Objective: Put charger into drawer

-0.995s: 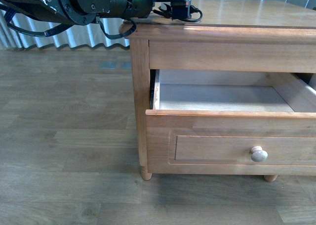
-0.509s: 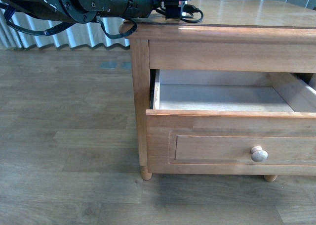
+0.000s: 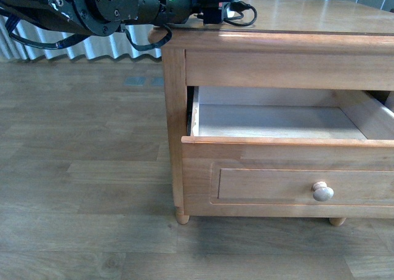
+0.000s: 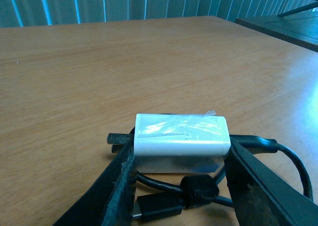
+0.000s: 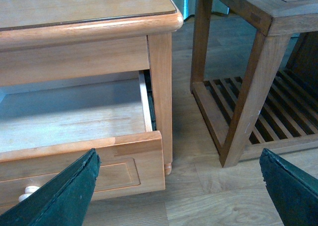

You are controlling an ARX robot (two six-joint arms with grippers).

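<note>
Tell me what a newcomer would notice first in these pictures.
The white charger with its black cable, gripped by the left claw at the cabinet top. Below, the tall drawer stands pulled out, its pale inside showing. The right claw hangs open near it.

glossy white plastic charger (image 4: 181, 141) under clear film (image 4: 174, 126); matt black cable (image 4: 290, 159); smooth varnished wood drawer (image 3: 265, 181) and worktop (image 4: 149, 62); wood-grain floor (image 3: 86, 169).

A: Front cam?
B: Low, near tabletop (image 3: 308, 15) height, facing cabinet (image 3: 175, 108); drawer (image 3: 277, 143) lower right of frame.
A: Wrists?
B: Left: close, skimming the tabletop. Right: higher, looking down into same drawer.
</note>
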